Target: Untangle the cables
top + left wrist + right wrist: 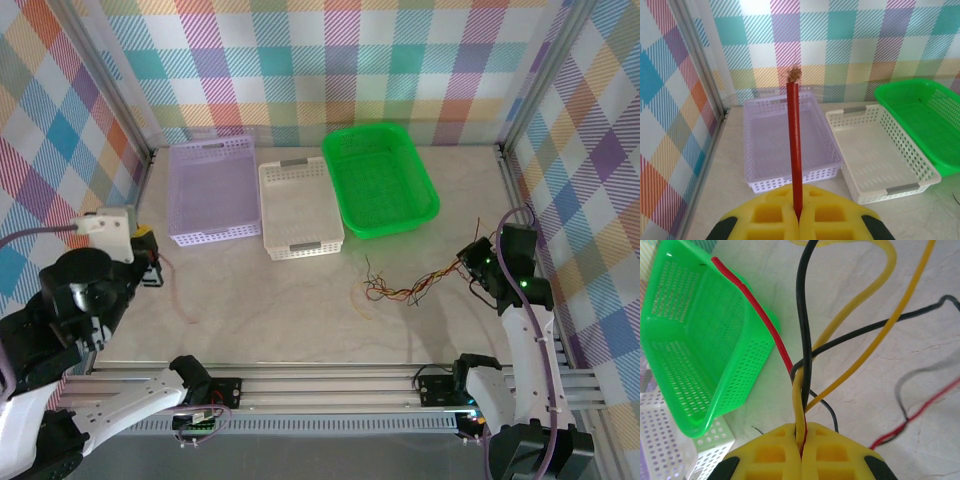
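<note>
My left pincer (799, 217) clamped on one red wire (795, 150), my right pincer (801, 447) clamped on yellow, black, red cables (805, 340), tangle (400, 289) seemingly trailing across table (280, 315)

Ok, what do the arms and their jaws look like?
The left arm and right arm have white links, black joints and lilac-grey cables. A green light glows on the right one. The left gripper and right gripper have yellow, grid-recessed jaws with black corners.
</note>
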Robot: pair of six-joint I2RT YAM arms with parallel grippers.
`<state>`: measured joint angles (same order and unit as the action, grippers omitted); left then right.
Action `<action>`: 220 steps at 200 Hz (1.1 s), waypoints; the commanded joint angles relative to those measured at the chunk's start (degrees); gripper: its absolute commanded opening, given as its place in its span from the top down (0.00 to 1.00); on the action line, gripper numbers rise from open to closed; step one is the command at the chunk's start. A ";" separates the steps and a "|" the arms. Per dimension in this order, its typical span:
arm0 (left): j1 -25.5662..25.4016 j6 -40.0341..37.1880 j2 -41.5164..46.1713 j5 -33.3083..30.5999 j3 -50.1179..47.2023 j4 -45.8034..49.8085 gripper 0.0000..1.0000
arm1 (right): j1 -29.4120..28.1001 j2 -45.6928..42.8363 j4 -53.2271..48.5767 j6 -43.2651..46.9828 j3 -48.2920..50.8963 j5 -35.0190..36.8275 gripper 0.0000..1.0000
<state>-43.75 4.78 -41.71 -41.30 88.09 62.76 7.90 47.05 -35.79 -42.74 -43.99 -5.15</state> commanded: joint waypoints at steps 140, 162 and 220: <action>15.86 -13.26 -35.31 6.47 25.76 -24.96 1.00 | -3.60 -3.25 5.03 2.90 -2.88 -9.21 1.00; 19.59 -10.97 -38.04 6.70 27.06 -26.27 1.00 | -4.92 -4.18 5.03 3.41 -3.92 -9.80 1.00; 29.86 -5.44 -42.24 9.46 27.75 -31.82 1.00 | -9.59 -5.02 3.05 6.00 -6.48 -9.73 1.00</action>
<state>-16.71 -3.97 -82.61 -33.65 113.45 35.97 -0.12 43.38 -32.47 -39.07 -48.53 -14.24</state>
